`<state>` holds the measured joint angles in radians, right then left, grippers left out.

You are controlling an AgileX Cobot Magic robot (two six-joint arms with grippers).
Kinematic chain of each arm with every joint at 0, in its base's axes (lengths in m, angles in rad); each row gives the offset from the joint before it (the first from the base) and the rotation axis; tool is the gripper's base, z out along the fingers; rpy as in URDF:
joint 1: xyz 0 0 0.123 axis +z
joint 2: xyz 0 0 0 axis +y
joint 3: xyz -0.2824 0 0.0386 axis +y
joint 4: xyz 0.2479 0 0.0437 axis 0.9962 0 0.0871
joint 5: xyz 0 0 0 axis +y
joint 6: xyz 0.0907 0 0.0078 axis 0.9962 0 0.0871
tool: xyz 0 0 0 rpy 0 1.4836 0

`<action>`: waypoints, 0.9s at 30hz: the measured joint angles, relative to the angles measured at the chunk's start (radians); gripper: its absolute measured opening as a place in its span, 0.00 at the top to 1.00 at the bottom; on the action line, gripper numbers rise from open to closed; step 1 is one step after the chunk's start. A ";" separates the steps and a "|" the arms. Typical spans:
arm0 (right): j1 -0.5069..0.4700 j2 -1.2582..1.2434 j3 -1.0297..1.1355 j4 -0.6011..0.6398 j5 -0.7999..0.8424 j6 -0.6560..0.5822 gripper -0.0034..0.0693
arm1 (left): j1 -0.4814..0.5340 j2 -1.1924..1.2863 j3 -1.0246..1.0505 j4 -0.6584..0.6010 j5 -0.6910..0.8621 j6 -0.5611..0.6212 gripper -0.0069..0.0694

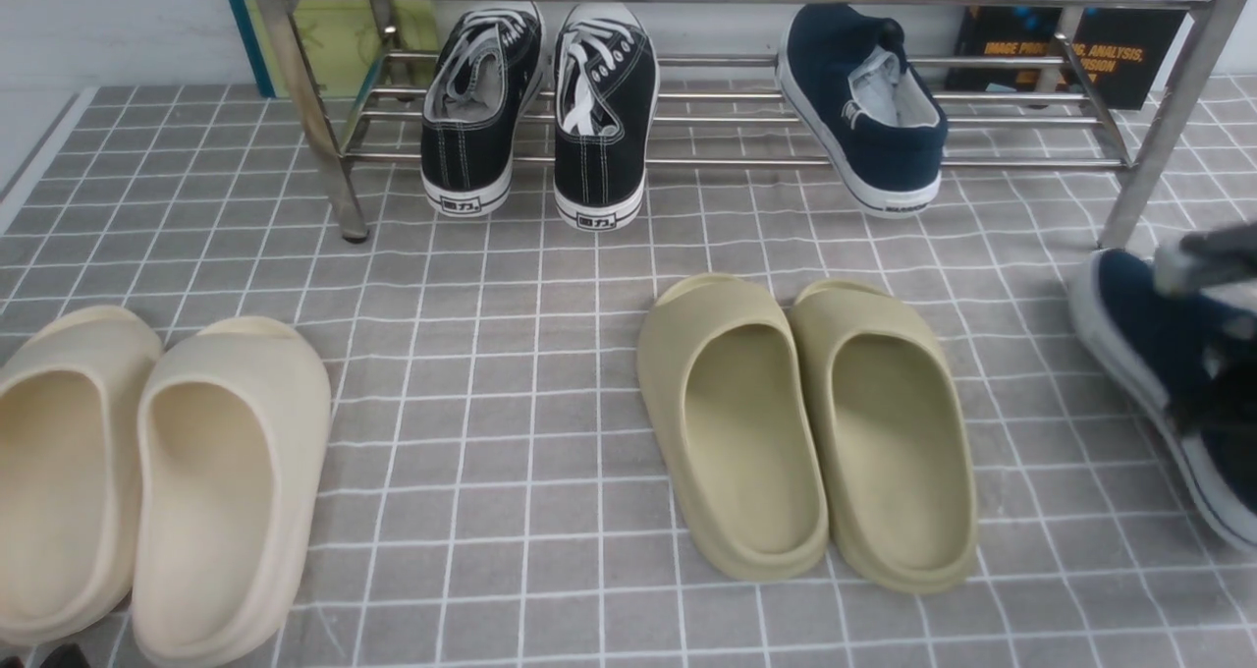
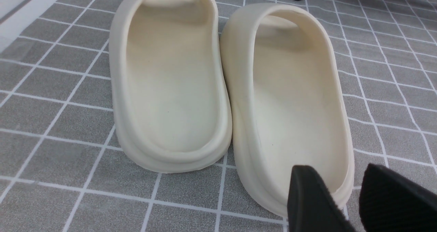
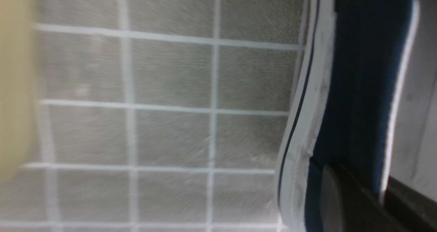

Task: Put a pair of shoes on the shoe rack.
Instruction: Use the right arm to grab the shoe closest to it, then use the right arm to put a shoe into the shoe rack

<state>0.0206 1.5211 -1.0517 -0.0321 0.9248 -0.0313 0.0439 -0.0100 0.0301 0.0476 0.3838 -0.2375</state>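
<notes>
Up on the shoe rack (image 1: 687,162): one navy shoe (image 1: 864,108). Lies on the low rods toward the right side, with the heel end facing the camera and poking out past the front rod. Just left of it on the same rods, but not touching it: two black sneakers (image 1: 535,108) with white laces, side by side.

Down at the far right edge of the counter (image 1: 511,354), near the rack's right front leg: the other navy shoe (image 1: 1129,334), blurry and partly cut off. Held by the right claw (image 1: 1213,354), which is clamped on the shoe's side wall. From the right wrist: one dark finger (image 3: 341,198) on the outside of the wall and one on the inside. Hard to tell whether resting on the counter or lifted off it.

In the middle of the counter: two olive-green slides (image 1: 805,422), side by side and touching.

On the left: two cream slides (image 1: 157,472), also side by side. Close to the heel end of one of them: the left claw (image 2: 336,177), fingers spread apart, holding nothing.
</notes>
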 joint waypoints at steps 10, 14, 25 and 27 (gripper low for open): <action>0.041 0.020 -0.231 0.107 0.049 -0.106 0.90 | 0.000 0.000 0.000 0.000 0.000 0.000 0.60; 0.041 0.114 -0.328 0.101 0.056 -0.116 0.90 | 0.000 0.000 0.000 0.000 0.000 0.000 0.60; 0.041 0.391 -0.662 0.097 0.074 -0.200 0.90 | 0.000 0.000 0.000 0.000 0.000 0.000 0.60; 0.041 0.437 -0.721 0.096 0.082 -0.210 0.90 | 0.000 0.000 0.000 0.000 0.000 0.000 0.60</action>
<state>0.0618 1.9578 -1.7729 0.0642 1.0066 -0.2415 0.0439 -0.0100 0.0301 0.0476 0.3838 -0.2375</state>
